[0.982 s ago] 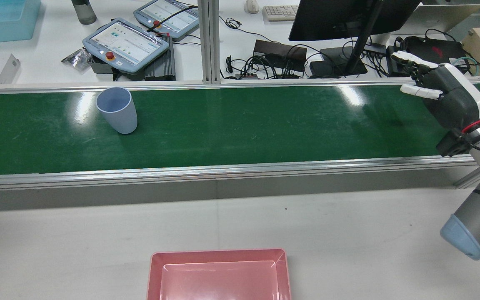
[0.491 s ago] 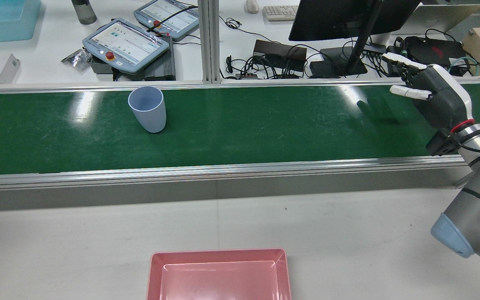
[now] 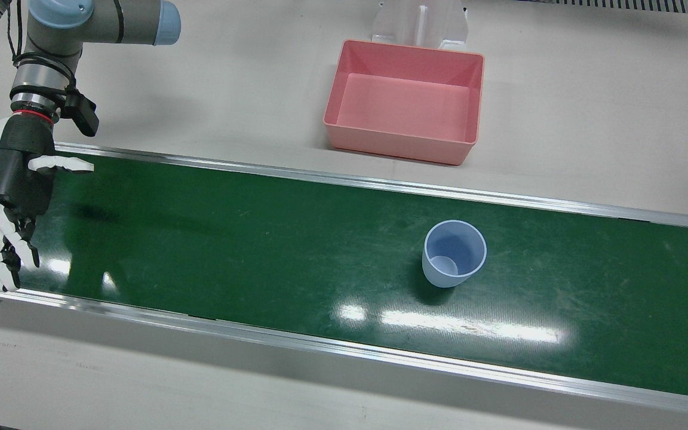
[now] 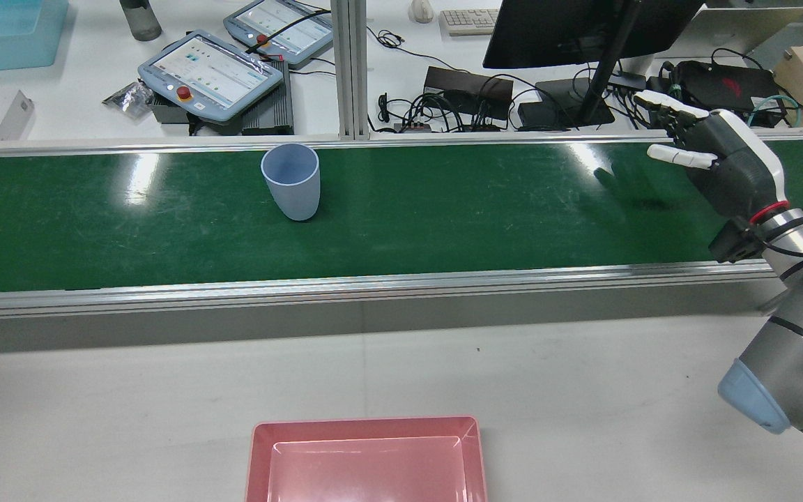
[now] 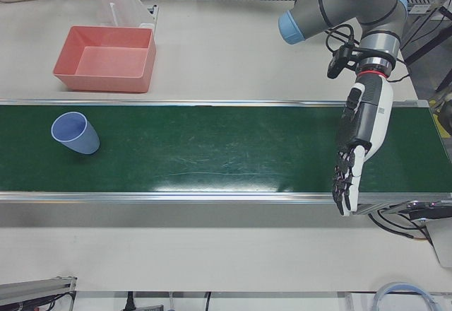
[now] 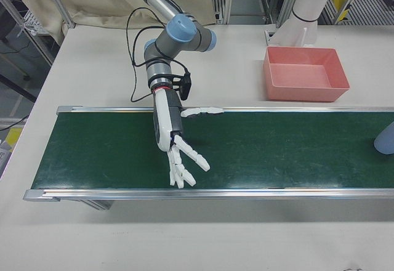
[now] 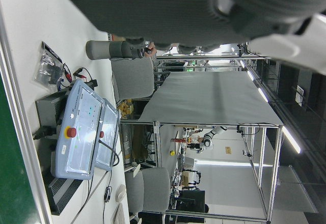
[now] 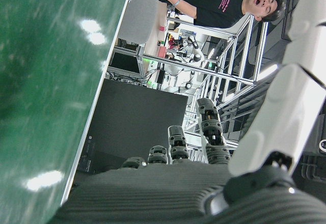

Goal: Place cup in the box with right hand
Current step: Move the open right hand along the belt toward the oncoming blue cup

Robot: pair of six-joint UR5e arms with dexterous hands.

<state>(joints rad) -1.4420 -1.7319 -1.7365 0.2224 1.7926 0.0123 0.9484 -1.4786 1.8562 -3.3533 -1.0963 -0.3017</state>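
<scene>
As we look almost straight down in the front view, one pale blue cup (image 3: pixel 454 263) stands upright on the green belt (image 3: pixel 260 251), its long axis vertical and its open mouth facing up. It is well apart from the one pink box (image 3: pixel 401 143) on the desk (image 3: pixel 589 119) beyond the belt's rail. We see the right hand (image 3: pixel 12 191) at the far end of the belt, fingers spread and holding nothing.

From the rear view, we count the same single cup (image 4: pixel 292 183) near the belt's far rail, mouth up. The right hand (image 4: pixel 725 164) hovers over the belt's right end, fingers apart and empty, and the box (image 4: pixel 366 427) sits at the bottom edge.

Across the left-front view, we find the left hand (image 5: pixel 360 141) over the opposite end of the belt, fingers stretched out and gripping nothing, far from the cup (image 5: pixel 74 134).

Through the right-front view, we see the right hand (image 6: pixel 172 138) splayed wide above the belt, with the cup (image 6: pixel 386 138) cut by the picture's right edge.
</scene>
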